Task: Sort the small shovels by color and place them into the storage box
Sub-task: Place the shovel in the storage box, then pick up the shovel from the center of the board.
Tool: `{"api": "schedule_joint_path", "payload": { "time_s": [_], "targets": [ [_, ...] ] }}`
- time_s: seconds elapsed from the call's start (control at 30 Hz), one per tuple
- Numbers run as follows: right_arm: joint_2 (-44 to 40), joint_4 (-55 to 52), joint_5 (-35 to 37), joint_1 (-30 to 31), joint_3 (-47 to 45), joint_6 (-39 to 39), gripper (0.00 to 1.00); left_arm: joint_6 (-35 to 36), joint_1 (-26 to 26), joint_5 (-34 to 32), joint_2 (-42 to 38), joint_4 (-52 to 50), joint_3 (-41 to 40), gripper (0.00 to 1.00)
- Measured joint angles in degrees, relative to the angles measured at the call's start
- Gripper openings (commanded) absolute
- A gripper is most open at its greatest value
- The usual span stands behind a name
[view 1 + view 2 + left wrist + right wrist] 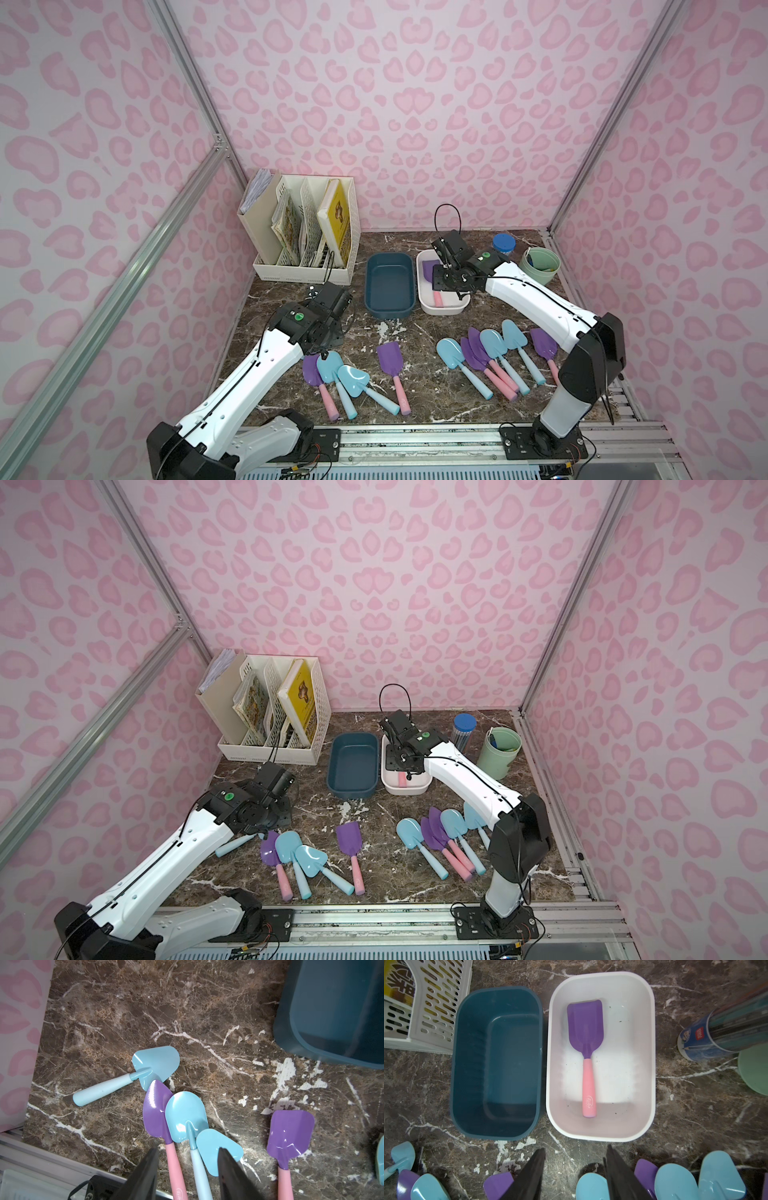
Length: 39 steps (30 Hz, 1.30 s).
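Lying nearest the bases, eleven loose shovels [494, 345] are waiting on the marble table [432, 399] in two groups, five at 7 o'clock and six at 5 o'clock. By colour, six are blue and five are purple with pink handles. One more purple shovel [585, 1028] is already resting flat in the white box [652, 1064], blade toward 12.

The left gripper [188, 1150] is hovering over the 7 o'clock group, jaws partly parted and gripping nothing. Directly beneath it a blue shovel [186, 1115] is lying with its long axis running roughly 12 to 6, blade far and handle near. It is overlapping a second purple shovel [155, 1109] and touching another blue blade. This arm is plainly the nearer one, and its jaws would likely have to straddle the handle crosswise. The empty blue box [390, 316] is sitting at about 1 o'clock from it.

Farther back, the right gripper [576, 1149] is hanging above the white box, jaws likewise apart and empty. The two boxes are standing side by side at 12.
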Motion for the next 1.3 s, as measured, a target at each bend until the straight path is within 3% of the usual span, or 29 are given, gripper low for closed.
{"api": "schedule_joint_path", "payload": {
  "time_s": [0.13,0.3,0.47,0.77,1.0,1.3],
  "targets": [
    [-2.9,0.2,0.0,1.0,-3.5,0.7,0.52,-3.3,-3.1,1.6,0.6,0.0,-3.6,0.5],
    [-5.3,0.7,0.0,1.2,-7.1,0.7,0.52,-10.1,-11.7,2.5,3.6,0.2,-4.3,0.49],
    [-6.8,0.9,0.0,1.2,-8.9,0.7,0.52,-21.4,-22.0,3.1,8.7,0.1,-2.8,0.53],
    [-10.0,0.1,-0.8,-1.6,-9.2,-1.4,0.53,-42.2,-33.8,5.1,13.6,3.5,-1.4,0.59],
    [-13.1,-1.0,-1.8,-4.0,-9.1,-3.5,0.53,-53.9,-35.4,7.2,15.2,8.3,-4.0,0.62],
    [-14.3,-1.1,-3.3,-5.2,-10.4,-5.5,0.53,-60.2,-35.8,13.1,21.4,18.2,-7.4,0.63]
  ]
}}
